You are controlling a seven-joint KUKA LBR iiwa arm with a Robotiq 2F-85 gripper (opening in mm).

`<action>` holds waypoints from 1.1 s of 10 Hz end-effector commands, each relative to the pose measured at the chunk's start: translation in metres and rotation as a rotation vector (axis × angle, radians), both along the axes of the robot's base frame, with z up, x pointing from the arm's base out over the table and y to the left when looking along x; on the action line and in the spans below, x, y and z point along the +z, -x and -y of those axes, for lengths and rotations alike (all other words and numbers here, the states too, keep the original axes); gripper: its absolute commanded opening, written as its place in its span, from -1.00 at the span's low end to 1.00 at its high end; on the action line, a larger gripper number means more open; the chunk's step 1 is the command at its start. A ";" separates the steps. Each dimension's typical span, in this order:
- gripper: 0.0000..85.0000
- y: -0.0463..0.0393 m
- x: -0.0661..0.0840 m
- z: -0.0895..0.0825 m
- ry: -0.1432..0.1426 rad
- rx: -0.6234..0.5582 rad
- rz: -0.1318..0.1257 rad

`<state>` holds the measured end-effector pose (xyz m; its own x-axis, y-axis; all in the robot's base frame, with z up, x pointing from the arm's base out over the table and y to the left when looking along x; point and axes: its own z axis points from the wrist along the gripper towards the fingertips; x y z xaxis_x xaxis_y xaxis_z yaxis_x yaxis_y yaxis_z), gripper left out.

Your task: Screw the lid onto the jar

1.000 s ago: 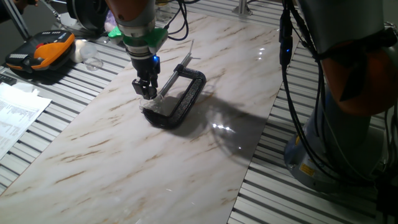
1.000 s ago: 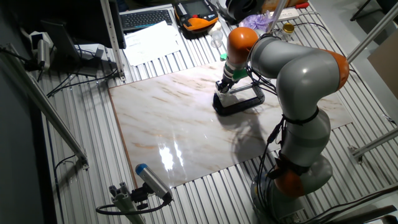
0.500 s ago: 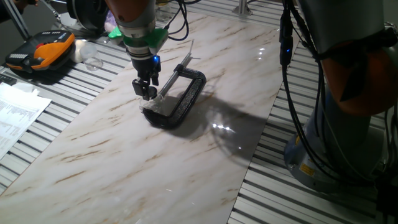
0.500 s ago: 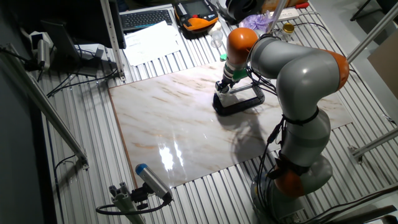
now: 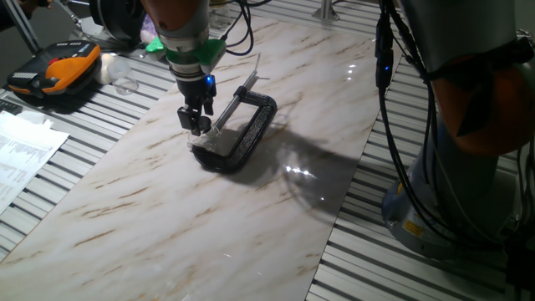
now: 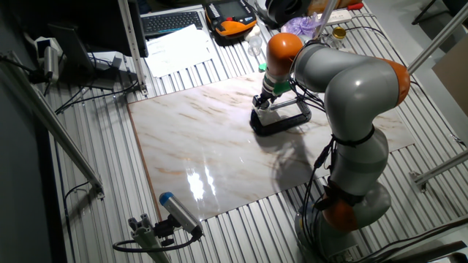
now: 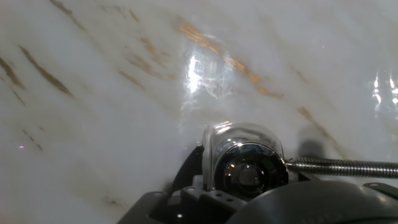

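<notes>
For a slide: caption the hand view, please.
Lid on the clear jar, clamp screw alongside, over marble table.

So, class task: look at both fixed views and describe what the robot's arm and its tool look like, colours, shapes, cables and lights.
The arm is built of rounded silver-grey segments with orange joint rings. Black cables run along it. Near the wrist sits a green collar, with a small blue light below. The tool is small and black with two short fingers.
</notes>
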<state>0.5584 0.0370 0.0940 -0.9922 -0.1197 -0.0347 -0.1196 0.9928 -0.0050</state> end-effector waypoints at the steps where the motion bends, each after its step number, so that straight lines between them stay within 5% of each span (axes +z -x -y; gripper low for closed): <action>1: 0.60 -0.0001 0.000 0.000 0.000 0.000 0.000; 11: 0.60 -0.0006 -0.003 -0.001 0.003 0.005 0.000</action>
<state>0.5590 0.0384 0.0909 -0.9916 -0.1243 -0.0346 -0.1241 0.9922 -0.0079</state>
